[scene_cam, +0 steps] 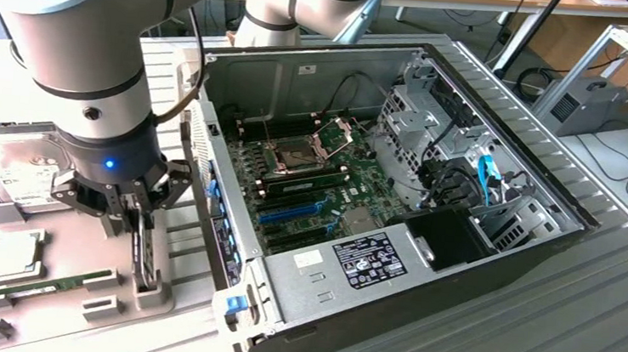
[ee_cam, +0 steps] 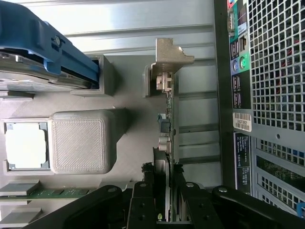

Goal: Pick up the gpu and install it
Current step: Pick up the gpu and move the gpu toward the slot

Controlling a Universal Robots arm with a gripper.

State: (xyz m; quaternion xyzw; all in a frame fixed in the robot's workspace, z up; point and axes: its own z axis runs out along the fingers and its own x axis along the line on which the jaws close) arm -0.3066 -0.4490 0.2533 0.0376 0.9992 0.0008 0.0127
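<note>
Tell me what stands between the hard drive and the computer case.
The gpu, standing on edge in its grey holder, with the gripper above it, jaws closed on it. Both views show this.

Greys and blacks, with touches of blue and green
Black gripper point(ee_cam: 164, 174); dark gpu point(ee_cam: 170, 138), silver bracket point(ee_cam: 169, 55); ribbed pale grey worktop point(scene_cam: 528, 331); black case point(ee_cam: 276, 62), square mesh back; green motherboard point(scene_cam: 330, 190), blue slots point(scene_cam: 288, 212); silver drive point(scene_cam: 18, 171); green RAM point(scene_cam: 43, 282)

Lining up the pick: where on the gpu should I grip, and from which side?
Pinch the two flat faces at the top edge of the gpu, mid-length, from straight above: it stands on edge in the grey holder, bracket at one end.
</note>
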